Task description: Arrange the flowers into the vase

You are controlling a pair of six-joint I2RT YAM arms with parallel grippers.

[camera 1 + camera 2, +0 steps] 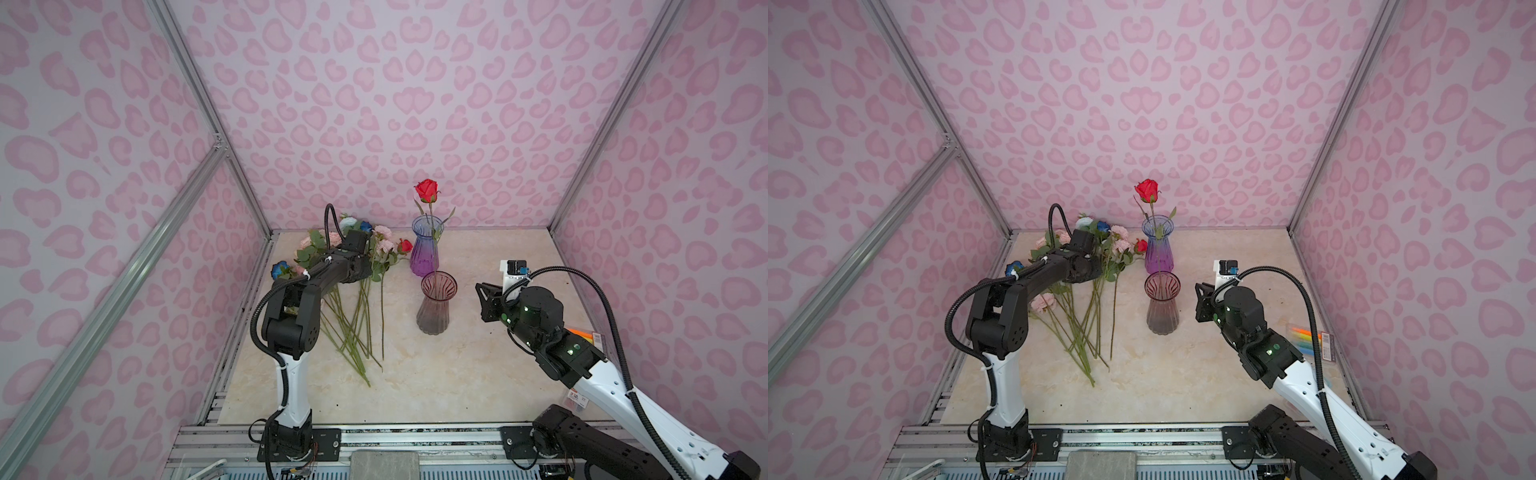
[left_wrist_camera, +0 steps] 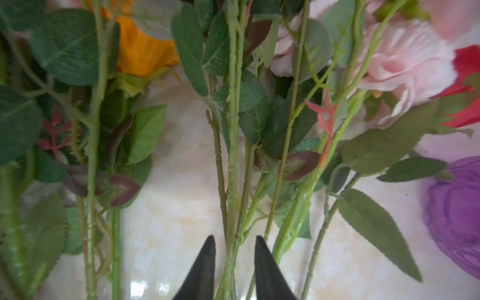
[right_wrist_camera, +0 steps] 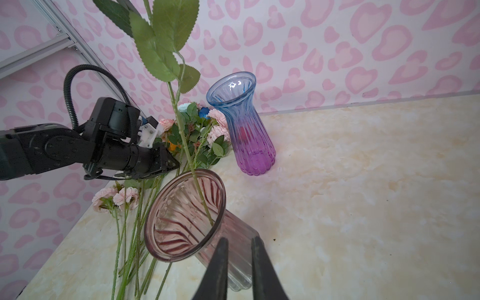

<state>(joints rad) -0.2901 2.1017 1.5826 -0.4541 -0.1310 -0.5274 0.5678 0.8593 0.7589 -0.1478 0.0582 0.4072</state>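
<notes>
Flowers (image 1: 353,299) lie in a loose heap on the left half of the table (image 1: 478,374). Their heads crowd toward the back left corner, close to the side wall (image 1: 124,249), and the bare stem ends fan toward the front, stopping well short of the front edge. One red rose (image 1: 427,190) already stands in the rose-tinted vase (image 1: 435,307) near the table's middle, its stem leaning on the inner rim and its head high above. Just behind it, apart from it and near the back edge, stands a blue-and-purple vase (image 1: 424,253) with nothing in it. A second red head (image 1: 405,246) from the heap lies just beside that vase. The left tool (image 2: 235,240) is down among the stems. Its jaws stand a little apart on either side of a small bundle of green stems, with table showing in the gap, and no firm pinch is visible. The right tool (image 3: 239,241) hangs just to the right of the rose-tinted vase without touching it, its jaws narrowly parted and holding nothing. The front centre and the back right of the table are bare. A flat packet with coloured stripes (image 1: 1308,338) lies against the right wall, partly under the right arm.
</notes>
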